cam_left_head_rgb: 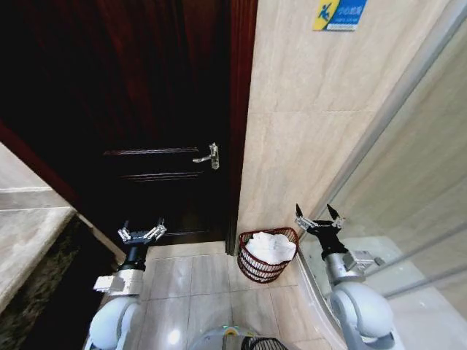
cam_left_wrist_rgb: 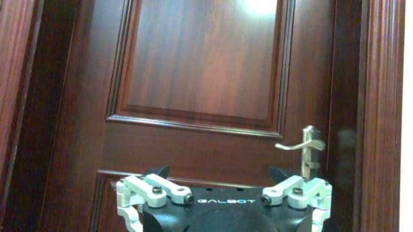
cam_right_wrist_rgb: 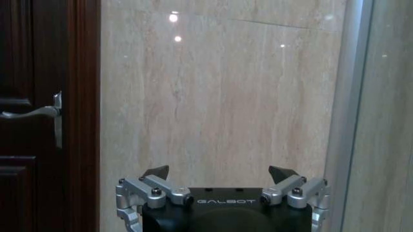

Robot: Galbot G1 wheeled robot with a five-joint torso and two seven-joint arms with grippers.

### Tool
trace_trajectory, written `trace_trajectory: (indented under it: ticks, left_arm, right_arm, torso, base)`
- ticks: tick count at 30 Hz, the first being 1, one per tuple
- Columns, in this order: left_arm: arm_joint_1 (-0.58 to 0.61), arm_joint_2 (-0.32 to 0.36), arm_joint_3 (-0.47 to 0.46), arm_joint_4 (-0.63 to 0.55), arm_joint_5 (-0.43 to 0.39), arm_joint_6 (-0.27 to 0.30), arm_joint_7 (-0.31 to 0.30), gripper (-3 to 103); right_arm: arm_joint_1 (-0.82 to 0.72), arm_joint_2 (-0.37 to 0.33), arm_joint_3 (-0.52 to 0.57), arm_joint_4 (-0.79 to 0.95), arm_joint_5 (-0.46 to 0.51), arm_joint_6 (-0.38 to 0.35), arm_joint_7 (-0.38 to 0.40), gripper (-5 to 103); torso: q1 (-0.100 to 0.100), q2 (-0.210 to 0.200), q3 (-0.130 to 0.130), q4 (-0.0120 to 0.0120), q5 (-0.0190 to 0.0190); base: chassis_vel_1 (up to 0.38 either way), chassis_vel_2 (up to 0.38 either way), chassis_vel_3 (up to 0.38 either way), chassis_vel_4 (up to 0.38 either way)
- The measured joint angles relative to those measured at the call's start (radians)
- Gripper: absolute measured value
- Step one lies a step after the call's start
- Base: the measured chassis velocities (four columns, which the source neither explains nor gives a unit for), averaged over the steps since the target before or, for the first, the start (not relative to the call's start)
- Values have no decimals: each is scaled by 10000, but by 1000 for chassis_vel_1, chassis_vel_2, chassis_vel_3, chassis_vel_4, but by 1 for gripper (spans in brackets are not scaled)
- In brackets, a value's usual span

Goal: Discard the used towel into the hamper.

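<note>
In the head view the hamper [cam_left_head_rgb: 267,255] stands on the tiled floor [cam_left_head_rgb: 191,288] at lower centre of the frame, against the beige wall [cam_left_head_rgb: 306,138] just right of the dark wooden door [cam_left_head_rgb: 146,109], and a white towel [cam_left_head_rgb: 271,246] already lies bunched inside it. The right gripper [cam_left_head_rgb: 319,222] hovers just right of the basket's rim, jaws spread and empty, clearly the nearer arm. The left gripper [cam_left_head_rgb: 142,234] hangs well apart at lower left, facing the door, jaws also released and holding nothing. The discard looks done.
</note>
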Motion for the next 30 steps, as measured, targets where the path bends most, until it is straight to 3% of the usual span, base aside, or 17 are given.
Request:
trace_trajectory:
  ticks: [14, 22, 30]
  left_arm:
    - [8, 85, -110, 107, -95, -17, 114, 100]
    - [-75, 65, -35, 231, -73, -306, 28, 100]
    - [-48, 23, -6, 265, 70, -416, 0, 100]
  right_arm:
    - [101, 16, -229, 6, -52, -132, 45, 100]
    - [108, 33, -258, -29, -51, -140, 90, 100]
    - [57, 50, -239, 69, -203, -513, 111, 100]
  torso:
    - [-8, -20, -10, 0, 0]
    - [-12, -28, -15, 3, 0]
    - [-16, -31, -17, 0, 0]
  base:
    - [11, 11, 11, 7]
    - [33, 26, 31, 30]
    - [0, 0, 0, 0]
